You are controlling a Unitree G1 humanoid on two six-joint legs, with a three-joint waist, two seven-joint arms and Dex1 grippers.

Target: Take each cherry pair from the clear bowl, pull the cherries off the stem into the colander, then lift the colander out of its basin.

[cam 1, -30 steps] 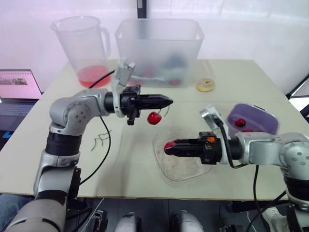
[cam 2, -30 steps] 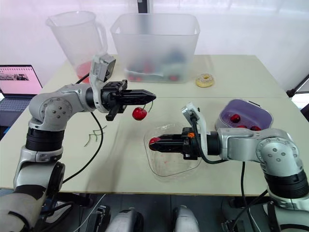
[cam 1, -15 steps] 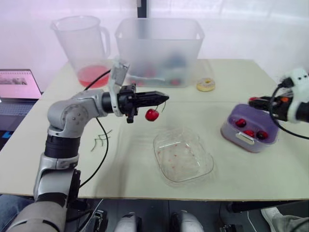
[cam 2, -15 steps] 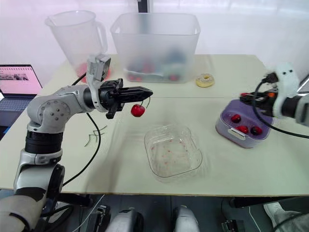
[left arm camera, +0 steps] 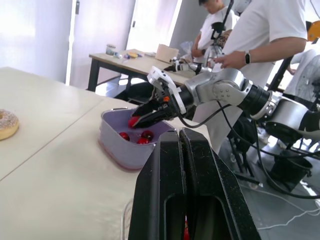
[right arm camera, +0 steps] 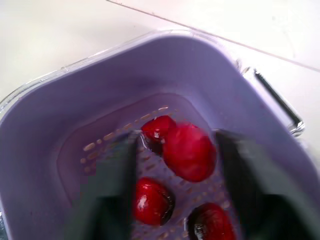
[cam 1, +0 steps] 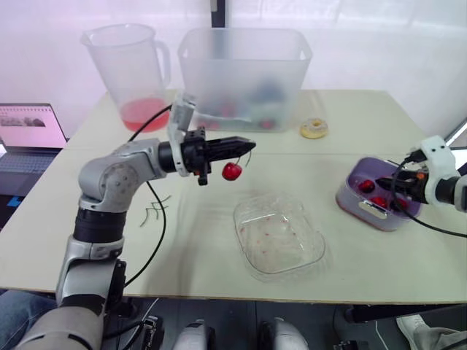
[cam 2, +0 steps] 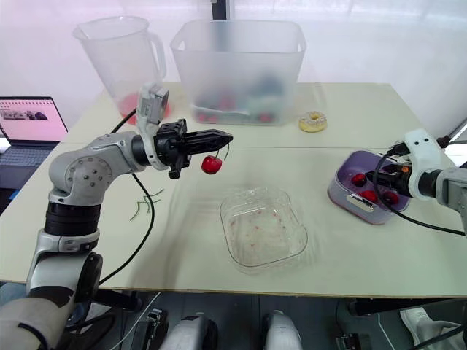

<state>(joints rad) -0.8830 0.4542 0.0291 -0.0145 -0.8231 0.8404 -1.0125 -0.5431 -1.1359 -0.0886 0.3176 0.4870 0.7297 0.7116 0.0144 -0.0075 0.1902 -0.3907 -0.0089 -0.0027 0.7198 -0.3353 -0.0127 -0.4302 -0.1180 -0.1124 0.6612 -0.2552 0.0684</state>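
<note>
Bowl (cam 2: 263, 235) empty: my right gripper (left arm camera: 137, 120) releases a picked cherry (right arm camera: 189, 152) over the colander (cam 2: 340, 187), my left gripper (cam 2: 228, 135) pinches the last cherry (cam 2: 211, 165) by its stem (cam 2: 223, 150); lifting remains.

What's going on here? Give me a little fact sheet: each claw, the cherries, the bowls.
Left claw: shut on a stem, hanging cherry below it, above the table
Right claw: over the purple colander, second cherry at its tip
Colander contents: several loose cherries
Clear bowl: empty, red smears inside
Also on table: doughnut
</note>
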